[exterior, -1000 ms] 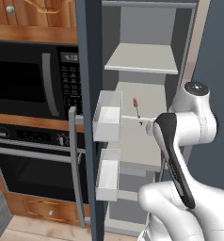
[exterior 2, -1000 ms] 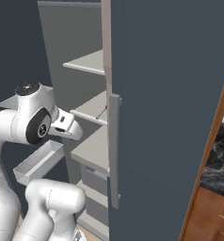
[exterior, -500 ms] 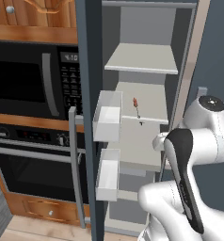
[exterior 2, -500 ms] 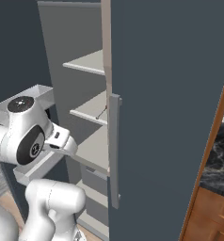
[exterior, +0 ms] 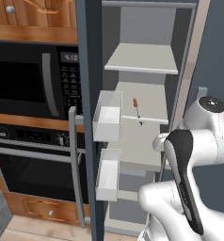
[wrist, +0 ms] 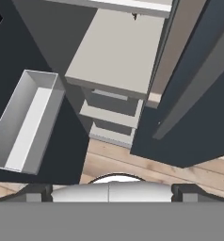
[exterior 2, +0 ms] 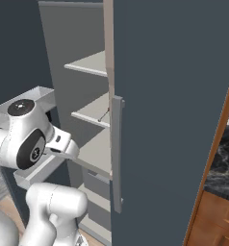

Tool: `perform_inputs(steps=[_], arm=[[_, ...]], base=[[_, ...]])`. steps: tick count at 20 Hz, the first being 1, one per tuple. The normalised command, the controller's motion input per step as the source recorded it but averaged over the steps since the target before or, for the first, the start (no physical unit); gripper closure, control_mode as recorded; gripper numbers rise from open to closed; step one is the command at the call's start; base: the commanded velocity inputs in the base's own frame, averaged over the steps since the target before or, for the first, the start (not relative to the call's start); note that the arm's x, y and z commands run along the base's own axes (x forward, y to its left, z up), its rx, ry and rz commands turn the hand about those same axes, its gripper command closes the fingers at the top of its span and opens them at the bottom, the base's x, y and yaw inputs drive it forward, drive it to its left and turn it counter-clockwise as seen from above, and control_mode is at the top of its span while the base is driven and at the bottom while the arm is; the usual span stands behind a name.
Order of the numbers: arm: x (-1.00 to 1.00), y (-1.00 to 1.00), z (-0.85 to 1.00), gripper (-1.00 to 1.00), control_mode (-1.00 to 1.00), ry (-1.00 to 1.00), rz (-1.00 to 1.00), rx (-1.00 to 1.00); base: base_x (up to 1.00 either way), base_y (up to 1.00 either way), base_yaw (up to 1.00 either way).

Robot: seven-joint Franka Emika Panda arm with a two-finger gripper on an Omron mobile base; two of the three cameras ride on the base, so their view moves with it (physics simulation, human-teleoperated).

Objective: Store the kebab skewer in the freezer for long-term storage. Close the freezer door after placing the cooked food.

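The kebab skewer (exterior: 135, 103) is lying on a middle shelf (exterior: 143, 101) inside the freezer (exterior: 147, 61), near the shelf's front edge and toward its left side, with nothing holding it. The placing part looks done, so the step in hand is judged to be closing the freezer door (exterior: 88, 84), which is standing wide open at about 9 o'clock of the compartment, its white bins (exterior: 108, 116) facing inward and its bar handle (exterior: 75, 167) on the outer side.

In the hand view the gripper (wrist: 111, 192) is looking down past the lower shelf (wrist: 115, 49) toward the wooden floor (wrist: 147, 164), its two finger tips sitting far apart at the bottom corners, so its jaws are standing spread with nothing between them.

To do this well, the arm is probably best brought round to the door's outer face, at 9 o'clock of the open edge, pushing flat and low-force through the swing. It should be staying clear of the bins, and of the second door (exterior 2: 174, 96) at 3 o'clock.
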Motion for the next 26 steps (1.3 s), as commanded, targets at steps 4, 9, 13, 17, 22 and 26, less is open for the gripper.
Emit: perform_inputs(steps=[4, 9, 13, 17, 22, 26], arm=[[0.0, 0.0, 0.0, -1.0, 1.0, 0.0, 0.0, 0.0], [0.0, 0.0, 0.0, -1.0, 1.0, 0.0, 0.0, 0.0], [0.0, 0.0, 0.0, -1.0, 1.0, 0.0, 0.0, 0.0], [0.0, 0.0, 0.0, -1.0, 1.0, 0.0, 0.0, 0.0], [0.0, 0.0, 0.0, -1.0, 1.0, 0.0, 0.0, 0.0], [0.0, 0.0, 0.0, -1.0, 1.0, 0.0, 0.0, 0.0]], base=[[-0.38, 0.0, 0.0], [-0.76, 0.08, -0.01], [-0.79, 0.18, -0.1], [-0.52, 0.23, -0.27], [-0.31, 0.36, -0.34], [-0.1, 0.57, -0.33]])
